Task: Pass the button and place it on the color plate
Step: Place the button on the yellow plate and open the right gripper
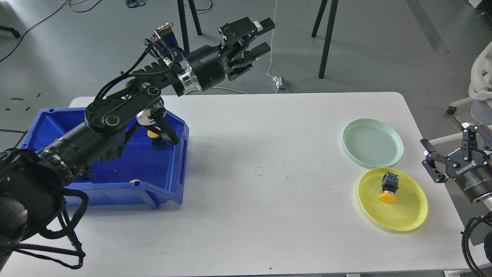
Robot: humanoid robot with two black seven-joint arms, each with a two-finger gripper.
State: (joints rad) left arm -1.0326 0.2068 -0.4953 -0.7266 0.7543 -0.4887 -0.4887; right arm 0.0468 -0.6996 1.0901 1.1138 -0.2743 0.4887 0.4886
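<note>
A button with a yellow cap and black body (388,187) lies on the yellow plate (407,215) at the right front of the table. A pale green plate (373,142) sits just behind it. My right gripper (447,148) is open and empty, raised to the right of both plates, apart from the button. My left gripper (258,36) is open and empty, held high past the table's far edge. The blue bin (115,169) at the left holds more buttons, one yellow (154,133) partly hidden by my left arm.
The white table (250,192) carries the bin and the two plates. Chair and stand legs (326,38) and a cable are on the floor behind the table. A white chair (480,84) is off the right edge.
</note>
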